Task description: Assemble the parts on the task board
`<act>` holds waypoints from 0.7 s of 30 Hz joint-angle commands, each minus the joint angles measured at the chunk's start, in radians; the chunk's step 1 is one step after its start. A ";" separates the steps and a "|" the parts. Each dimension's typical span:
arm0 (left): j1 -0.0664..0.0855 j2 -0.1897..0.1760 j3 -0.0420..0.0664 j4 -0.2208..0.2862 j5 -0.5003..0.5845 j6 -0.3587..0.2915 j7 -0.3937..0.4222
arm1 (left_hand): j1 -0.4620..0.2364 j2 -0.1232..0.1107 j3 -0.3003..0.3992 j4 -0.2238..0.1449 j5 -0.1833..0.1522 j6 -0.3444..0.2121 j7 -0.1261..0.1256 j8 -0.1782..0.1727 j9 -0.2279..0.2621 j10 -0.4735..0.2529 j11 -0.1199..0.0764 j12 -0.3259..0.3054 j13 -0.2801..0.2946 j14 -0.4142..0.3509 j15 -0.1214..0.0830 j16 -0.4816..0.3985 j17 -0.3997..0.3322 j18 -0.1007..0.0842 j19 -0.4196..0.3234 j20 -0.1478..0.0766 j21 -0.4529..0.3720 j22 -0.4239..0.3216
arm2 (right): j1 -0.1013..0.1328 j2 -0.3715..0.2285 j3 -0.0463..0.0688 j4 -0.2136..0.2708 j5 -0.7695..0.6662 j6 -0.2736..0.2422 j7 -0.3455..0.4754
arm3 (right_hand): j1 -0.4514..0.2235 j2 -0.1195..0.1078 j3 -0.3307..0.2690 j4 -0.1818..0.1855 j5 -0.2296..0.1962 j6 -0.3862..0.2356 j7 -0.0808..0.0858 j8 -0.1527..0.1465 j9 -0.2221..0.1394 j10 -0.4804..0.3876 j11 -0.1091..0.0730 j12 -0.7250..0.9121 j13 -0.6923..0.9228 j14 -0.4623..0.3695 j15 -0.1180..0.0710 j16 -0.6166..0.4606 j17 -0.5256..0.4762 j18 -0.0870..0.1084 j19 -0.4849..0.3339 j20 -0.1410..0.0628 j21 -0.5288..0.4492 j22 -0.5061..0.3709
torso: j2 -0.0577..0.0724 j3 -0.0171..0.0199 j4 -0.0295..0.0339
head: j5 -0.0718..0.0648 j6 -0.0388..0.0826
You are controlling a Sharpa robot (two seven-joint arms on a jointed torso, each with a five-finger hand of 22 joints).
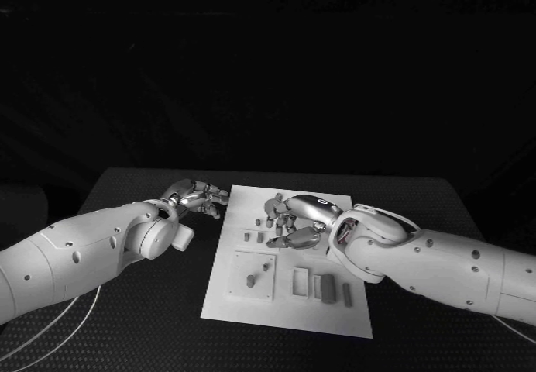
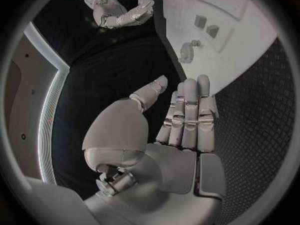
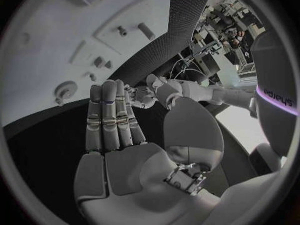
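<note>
The small grey parts [image 1: 268, 222] lay on the white task board [image 1: 285, 314]; light, rigid, likely slippery, best pinched by their sides. Both the left hand [image 1: 199, 194] and the right hand [image 1: 293, 221] held nothing, fingers apart.

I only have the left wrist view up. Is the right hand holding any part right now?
Observer: No. In the right wrist view the right hand holds nothing, and its fingers are straight.
Operator: Where is it relative to the board?
Observer: In the head view it is above the middle of the task board, next to some small upright parts.
Operator: What's at the board's near end?
Observer: A raised square block with pegs, with rectangular frames to its right.
</note>
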 commanded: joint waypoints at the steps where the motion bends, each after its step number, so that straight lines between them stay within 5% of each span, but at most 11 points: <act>1: 0.000 0.004 0.000 -0.005 0.007 0.004 0.012 | -0.010 -0.001 -0.004 0.003 0.004 -0.001 0.006 0.004 -0.001 -0.006 -0.001 0.001 -0.001 0.007 0.002 -0.005 0.001 0.012 0.008 -0.002 -0.005 0.001 | 0.015 -0.041 -0.002 0.009 0.173 0.133 -0.078 | -0.009 0.005 -0.009 0.012 -0.002 0.005 -0.017 0.015 0.026 -0.037 -0.018 0.127 0.229 0.009 -0.025 0.116 0.031 -0.006 0.013 -0.018 0.047 0.025 | -0.002 0.0010 -0.0029 | -0.007 0.004; 4: 0.000 0.005 0.000 -0.009 0.007 0.004 0.012 | -0.010 -0.001 -0.004 0.003 0.004 0.000 0.006 0.004 -0.001 -0.006 -0.001 0.001 -0.001 0.007 0.002 -0.005 0.001 0.012 0.008 -0.002 -0.005 0.001 | 0.019 -0.080 -0.002 0.019 0.242 0.190 -0.128 | -0.021 0.011 -0.012 0.025 -0.003 0.017 -0.031 0.024 0.047 -0.058 -0.031 0.248 0.381 0.017 -0.036 0.231 0.063 -0.006 0.038 -0.036 0.108 0.028 | -0.002 0.0009 -0.0024 | -0.012 0.006; 7: -0.002 0.007 0.000 -0.012 0.010 0.005 0.012 | -0.011 -0.001 -0.004 0.003 0.004 0.000 0.006 0.005 -0.001 -0.006 -0.001 0.001 -0.001 0.007 0.002 -0.005 0.001 0.012 0.008 -0.002 -0.005 0.001 | 0.019 -0.126 -0.004 0.037 0.484 0.273 -0.190 | -0.042 0.027 -0.002 0.051 -0.002 0.012 -0.030 0.021 0.067 -0.101 -0.035 0.350 0.490 -0.006 -0.043 0.330 0.079 -0.006 0.033 -0.048 0.166 0.026 | -0.002 0.0014 -0.0020 | -0.022 0.009; 10: -0.005 0.007 0.000 -0.012 0.010 0.005 0.012 | -0.011 -0.001 -0.004 0.003 0.004 0.000 0.006 0.005 -0.001 -0.006 -0.001 0.001 -0.001 0.007 0.002 -0.005 0.001 0.012 0.008 -0.002 -0.005 0.001 | 0.019 -0.157 -0.014 0.059 0.462 0.276 -0.215 | -0.068 0.073 -0.017 0.030 -0.002 0.011 -0.032 0.016 0.080 -0.128 -0.036 0.469 0.583 -0.025 -0.046 0.443 0.106 -0.006 0.026 -0.057 0.226 0.026 | -0.001 0.0021 -0.0013 | -0.029 0.011; 15: -0.008 0.008 0.000 -0.014 0.010 0.005 0.013 | -0.012 -0.001 -0.004 0.003 0.004 0.000 0.006 0.005 -0.001 -0.006 -0.001 0.001 -0.001 0.007 0.002 -0.005 0.001 0.012 0.008 -0.002 -0.006 0.001 | 0.018 -0.209 -0.039 0.104 0.438 0.352 -0.324 | -0.107 0.077 0.000 0.050 -0.002 0.054 -0.051 0.029 0.106 -0.101 -0.057 0.683 0.688 0.004 -0.063 0.605 0.125 -0.006 0.074 -0.089 0.318 0.025 | -0.001 0.0031 -0.0018 | -0.029 0.009; 21: -0.010 0.007 0.000 -0.015 0.010 0.005 0.014 | -0.012 -0.001 -0.005 0.003 0.004 0.000 0.006 0.005 -0.001 -0.006 -0.001 0.001 -0.001 0.007 0.002 -0.005 0.002 0.012 0.009 -0.002 -0.006 0.001 | 0.018 -0.260 -0.067 0.140 0.431 0.402 -0.418 | -0.158 0.086 0.010 0.090 -0.003 0.087 -0.067 0.036 0.128 -0.088 -0.073 0.762 0.687 0.023 -0.079 0.669 0.115 -0.006 0.095 -0.114 0.359 0.022 | -0.001 0.0012 -0.0021 | -0.034 0.006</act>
